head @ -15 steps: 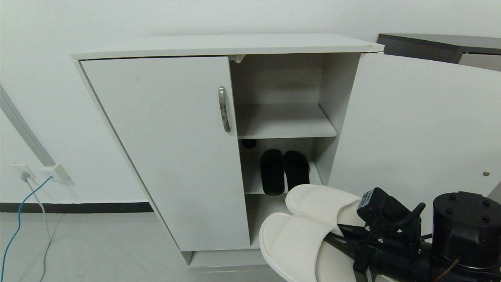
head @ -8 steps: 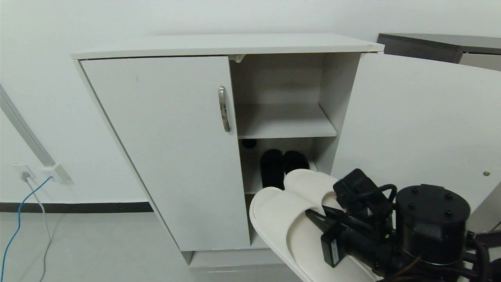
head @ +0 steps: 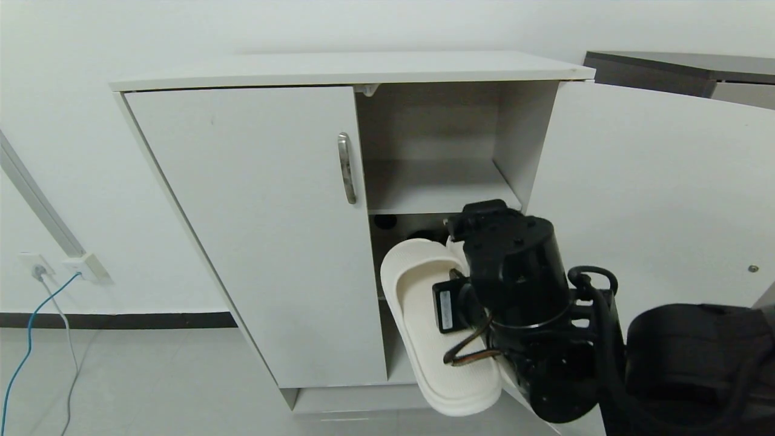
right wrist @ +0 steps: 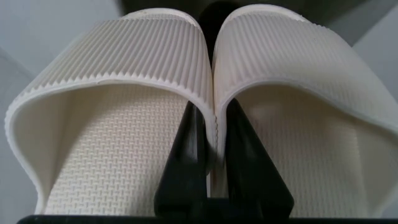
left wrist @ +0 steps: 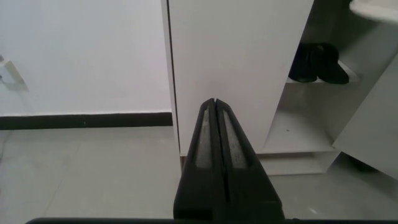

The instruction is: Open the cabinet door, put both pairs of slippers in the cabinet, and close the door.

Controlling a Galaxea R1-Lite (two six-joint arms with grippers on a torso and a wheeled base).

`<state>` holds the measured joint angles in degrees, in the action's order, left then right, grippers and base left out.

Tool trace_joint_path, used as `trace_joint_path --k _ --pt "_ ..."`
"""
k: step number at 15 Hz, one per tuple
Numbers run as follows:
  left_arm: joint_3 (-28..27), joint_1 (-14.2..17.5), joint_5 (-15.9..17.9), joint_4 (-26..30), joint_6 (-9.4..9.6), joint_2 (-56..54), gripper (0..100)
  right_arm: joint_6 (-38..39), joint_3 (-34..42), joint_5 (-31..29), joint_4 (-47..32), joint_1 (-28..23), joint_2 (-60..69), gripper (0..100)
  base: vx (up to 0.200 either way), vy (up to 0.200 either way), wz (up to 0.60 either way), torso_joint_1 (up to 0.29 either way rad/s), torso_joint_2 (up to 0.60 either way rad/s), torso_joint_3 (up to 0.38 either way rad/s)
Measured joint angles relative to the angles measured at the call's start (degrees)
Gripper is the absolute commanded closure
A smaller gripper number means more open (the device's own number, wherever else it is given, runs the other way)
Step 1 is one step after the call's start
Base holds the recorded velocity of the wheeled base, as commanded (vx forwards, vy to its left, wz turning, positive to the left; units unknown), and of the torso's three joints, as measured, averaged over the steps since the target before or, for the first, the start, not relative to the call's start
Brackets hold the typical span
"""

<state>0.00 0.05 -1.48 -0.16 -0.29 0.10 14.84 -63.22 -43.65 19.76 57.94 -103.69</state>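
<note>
The white cabinet (head: 339,68) has its left door (head: 254,230) closed and its right door (head: 654,194) swung wide open. A pair of black slippers (left wrist: 320,62) lies on the middle shelf. My right gripper (right wrist: 211,130) is shut on the pair of white slippers (right wrist: 124,118), pinching their two inner walls together. In the head view the white slippers (head: 418,303) hang tilted at the cabinet opening, toes up at the middle shelf. My left gripper (left wrist: 214,106) is shut and holds nothing, well above the floor and back from the cabinet.
The upper shelf (head: 436,188) and the bottom shelf (left wrist: 298,134) are bare. A metal handle (head: 346,168) sits on the closed door. A wall socket with a blue cable (head: 36,315) is at the left. Dark furniture (head: 666,69) stands behind the open door.
My right arm has risen and moved forward, carrying the white slippers to the cabinet opening. They now cover the black pair in the head view.
</note>
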Motion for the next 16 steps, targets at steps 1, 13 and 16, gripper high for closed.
trace_joint_path --k 1,13,16 --pt "0.0 0.0 -0.02 0.0 0.0 0.0 100 0.55 -3.69 -2.22 -2.77 0.0 -0.38 100 0.0 0.0 0.0 0.0 0.0 0.0" --pt "0.0 0.02 -0.09 0.0 0.05 0.0 100 -1.05 -12.11 -4.6 -5.32 -2.6 -3.8 100 0.083 0.0 0.0 0.001 0.0 0.001" --pt "0.0 0.05 -0.11 0.0 0.07 0.0 100 -1.02 -12.11 -4.57 -5.27 -2.62 -3.83 100 0.2 0.0 0.0 0.005 0.0 0.001"
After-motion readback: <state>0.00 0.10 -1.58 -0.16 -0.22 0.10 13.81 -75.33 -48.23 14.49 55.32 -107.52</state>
